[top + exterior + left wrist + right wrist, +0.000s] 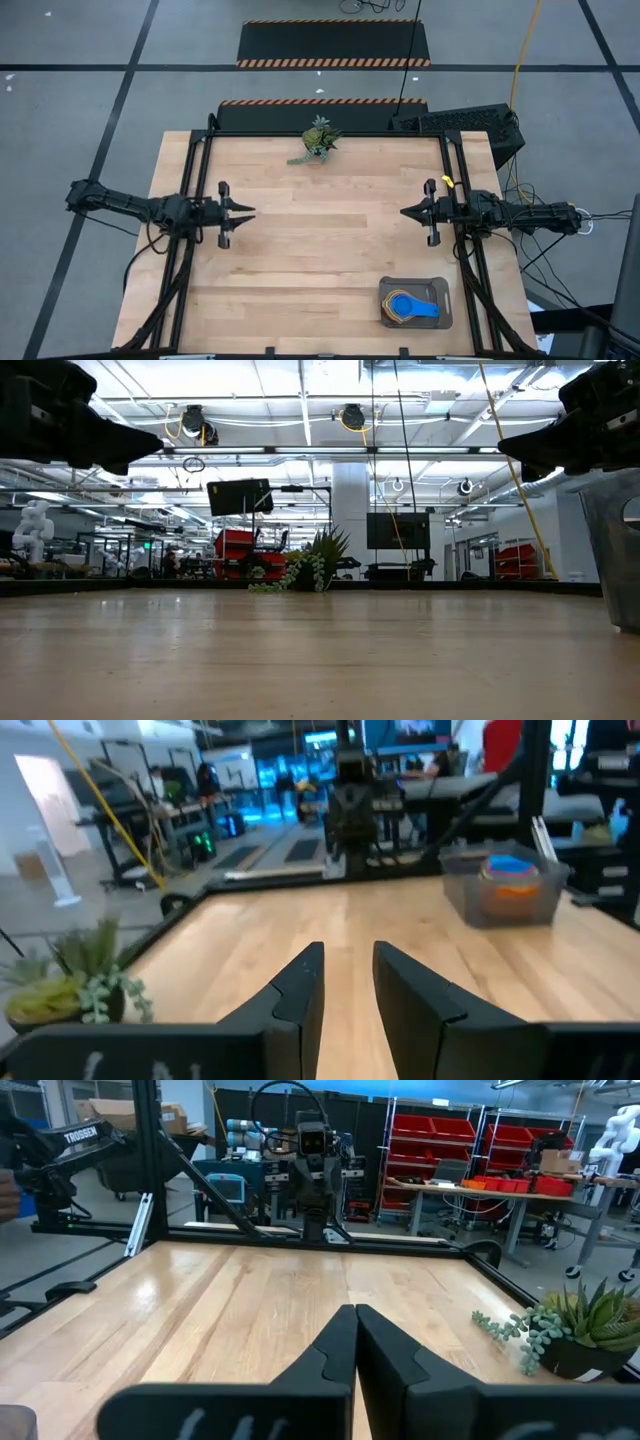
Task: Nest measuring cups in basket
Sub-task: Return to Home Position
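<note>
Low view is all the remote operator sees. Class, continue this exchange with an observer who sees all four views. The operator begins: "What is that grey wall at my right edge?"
Observer: That is the basket. It stands on the table near the corner on the right arm's side, at the edge opposite the plant.
Operator: Is anything inside it?
Observer: Yes, the measuring cups sit nested in it, with a blue one on top.
Operator: Are the grippers holding anything?
Observer: No. The left gripper is open by a narrow gap, the right gripper is shut, and both are empty.
</note>
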You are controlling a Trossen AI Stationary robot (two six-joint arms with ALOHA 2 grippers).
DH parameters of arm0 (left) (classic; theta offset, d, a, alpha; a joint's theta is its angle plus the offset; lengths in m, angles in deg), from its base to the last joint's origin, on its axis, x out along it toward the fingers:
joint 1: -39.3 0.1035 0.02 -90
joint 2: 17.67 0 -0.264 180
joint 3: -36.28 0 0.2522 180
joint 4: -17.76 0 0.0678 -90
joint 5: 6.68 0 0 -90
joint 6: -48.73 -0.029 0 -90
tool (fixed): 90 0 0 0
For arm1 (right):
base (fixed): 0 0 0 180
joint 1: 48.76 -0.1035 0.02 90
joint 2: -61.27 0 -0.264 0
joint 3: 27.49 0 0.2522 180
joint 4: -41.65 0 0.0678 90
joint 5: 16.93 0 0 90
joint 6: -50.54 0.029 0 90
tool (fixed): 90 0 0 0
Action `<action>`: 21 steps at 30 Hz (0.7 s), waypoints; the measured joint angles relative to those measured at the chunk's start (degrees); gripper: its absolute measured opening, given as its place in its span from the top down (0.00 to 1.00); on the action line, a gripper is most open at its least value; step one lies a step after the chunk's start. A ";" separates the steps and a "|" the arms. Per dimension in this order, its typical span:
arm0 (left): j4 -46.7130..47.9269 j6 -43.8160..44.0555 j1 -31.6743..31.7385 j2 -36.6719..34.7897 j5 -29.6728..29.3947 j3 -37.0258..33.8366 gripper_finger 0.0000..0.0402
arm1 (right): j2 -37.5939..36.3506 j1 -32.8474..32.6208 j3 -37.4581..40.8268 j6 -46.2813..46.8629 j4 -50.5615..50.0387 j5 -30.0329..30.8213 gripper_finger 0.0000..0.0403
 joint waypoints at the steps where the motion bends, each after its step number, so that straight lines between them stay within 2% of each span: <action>1: 0.36 -0.32 0.29 -1.11 0.00 0.00 0.77 | 0.00 0.00 0.00 0.02 -0.02 0.00 1.00; 12: 12.83 1.96 2.27 -14.95 0.25 0.13 0.77 | 0.00 0.00 0.00 0.00 0.00 -0.02 1.00; 15: 12.74 1.96 2.44 -15.11 2.86 0.12 0.77 | 0.00 0.00 0.00 0.00 0.00 -0.04 1.00; 17: 12.97 1.95 2.59 -15.15 4.81 0.11 0.81 | 0.00 0.00 -0.01 0.01 0.00 -0.06 1.00; 21: 13.79 2.69 2.93 -15.11 10.73 -0.11 0.97 | 0.02 0.00 0.00 0.02 0.02 -0.04 1.00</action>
